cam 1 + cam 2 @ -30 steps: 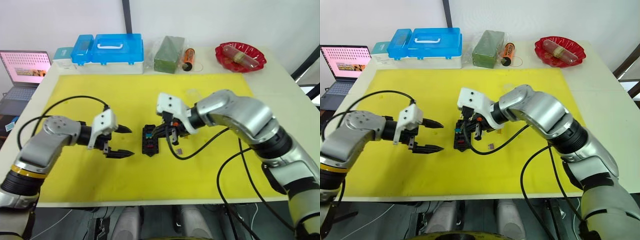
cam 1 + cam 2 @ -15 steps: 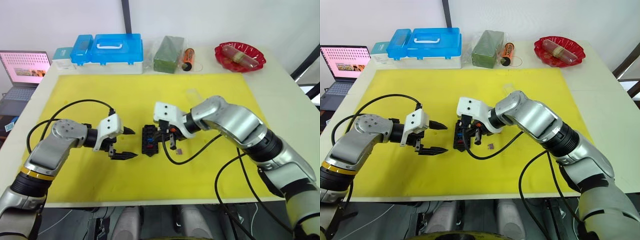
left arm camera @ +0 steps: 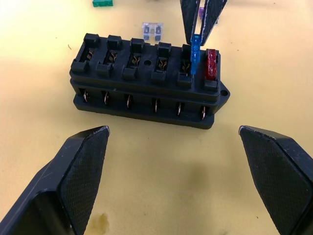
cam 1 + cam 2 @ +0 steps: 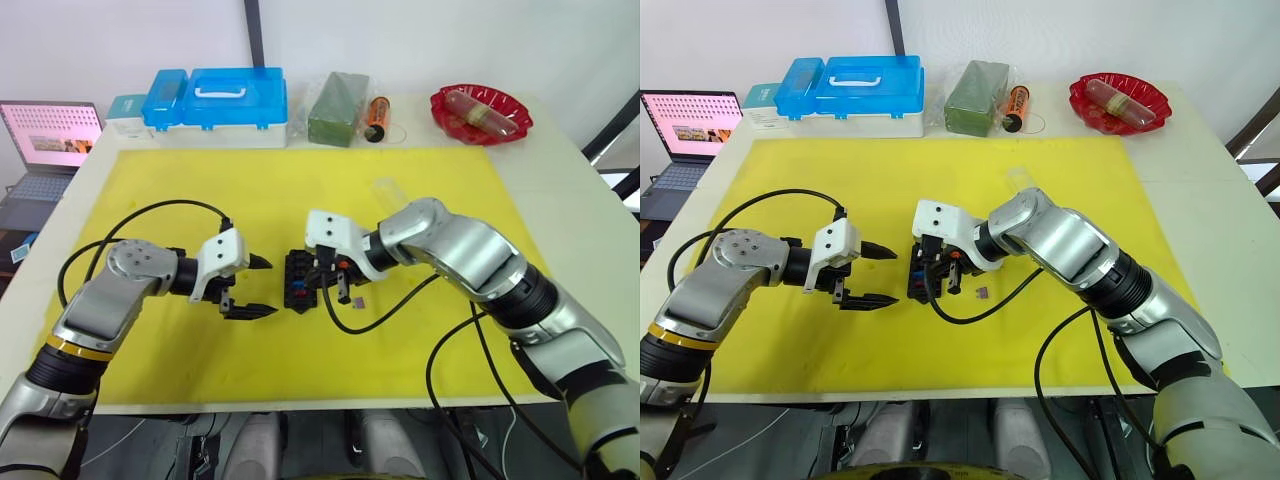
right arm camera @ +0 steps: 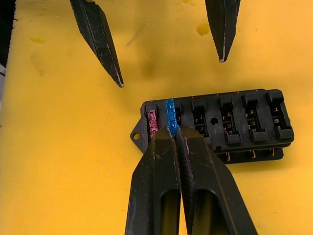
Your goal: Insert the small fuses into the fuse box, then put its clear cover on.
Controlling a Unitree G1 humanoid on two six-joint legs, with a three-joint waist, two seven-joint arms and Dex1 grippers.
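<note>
The black fuse box [image 3: 146,81] lies mid-mat on the yellow mat. A red fuse [image 3: 211,61] sits in its end slot. My right gripper [image 5: 173,132] is shut on a blue fuse [image 3: 195,51], held upright with its lower end at the mouth of the slot beside the red one. My left gripper [image 4: 265,287] stands open just left of the box, touching nothing. Loose fuses lie beyond the box: a green one [image 3: 102,3], a pale one [image 3: 151,30] and another [image 4: 982,292] by my right wrist. The clear cover [image 4: 385,188] rests faintly visible farther back on the mat.
Along the table's back edge stand a big blue lidded case [image 4: 215,100], a bagged green block [image 4: 338,108], an orange cylinder [image 4: 377,117] and a red bowl [image 4: 480,112]. A laptop [image 4: 50,135] sits off the table's left. Cables trail from both wrists.
My left gripper has moved right, closer to the fuse box, still open. My right gripper has shifted slightly, bringing the blue fuse down onto the box.
</note>
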